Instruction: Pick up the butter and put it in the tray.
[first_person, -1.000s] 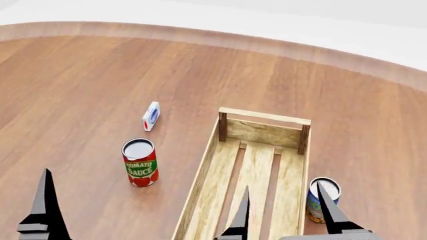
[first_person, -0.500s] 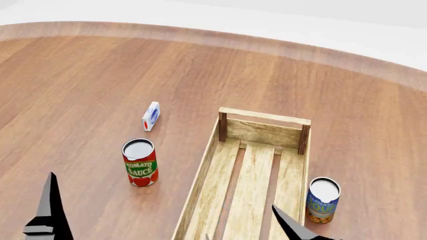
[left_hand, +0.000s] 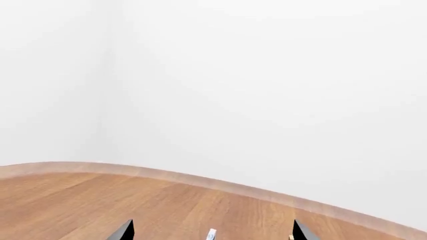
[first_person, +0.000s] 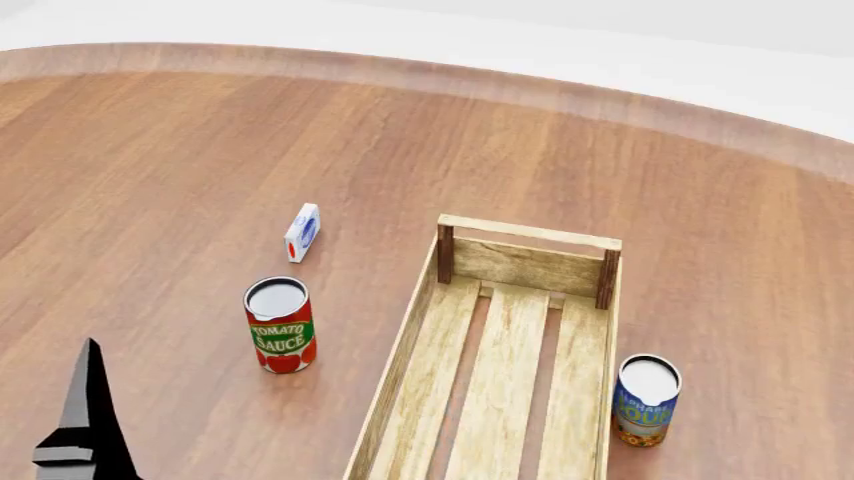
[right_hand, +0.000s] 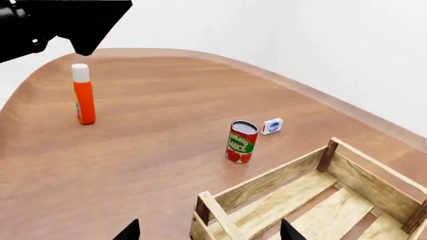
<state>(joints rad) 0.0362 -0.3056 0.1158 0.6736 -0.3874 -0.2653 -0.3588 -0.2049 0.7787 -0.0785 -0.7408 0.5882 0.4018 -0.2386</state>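
Tray (first_person: 527, 262) empty; long axis runs away from the robot.
Both pairs of fingers spread, holding nothing; butter on the table.

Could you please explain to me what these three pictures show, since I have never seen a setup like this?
These are simulator renders from a two-armed wheeled robot. One camera sits on its head, looking down at a wooden table; the other two ride near each gripper.

In the head view you see a long wooden tray, a tomato sauce can, a blue can and a small white carton. The dark spike is a fingertip of the left gripper.

The right wrist view also shows an orange bottle; the right gripper is open.

Nothing is held, and the small white carton is the butter.
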